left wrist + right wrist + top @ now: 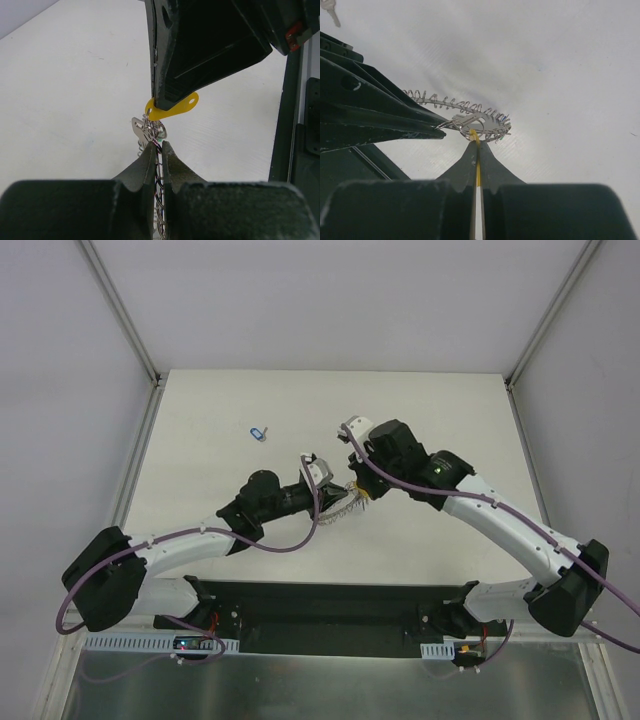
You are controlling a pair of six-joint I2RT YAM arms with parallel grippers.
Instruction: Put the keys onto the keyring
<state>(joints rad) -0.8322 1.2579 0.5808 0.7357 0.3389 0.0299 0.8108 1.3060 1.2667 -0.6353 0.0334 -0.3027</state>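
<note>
The keyring (343, 503), a grey ring with a coiled rim, hangs well above the table between both grippers. My left gripper (159, 145) is shut on the ring's coiled rim (159, 200), which runs down between its fingers. My right gripper (478, 144) is shut on a key with a yellow head (175, 106), its head at the keyring (482, 123). The left gripper's fingers (395, 122) reach the ring from the left in the right wrist view. A blue-headed key (258, 433) lies apart on the table, to the far left.
A small silver key blade (330, 11) shows at the top left corner of the right wrist view. The white table (200, 470) is bounded by metal frame rails (135, 480) on the left and right. Both arms meet near the table's middle.
</note>
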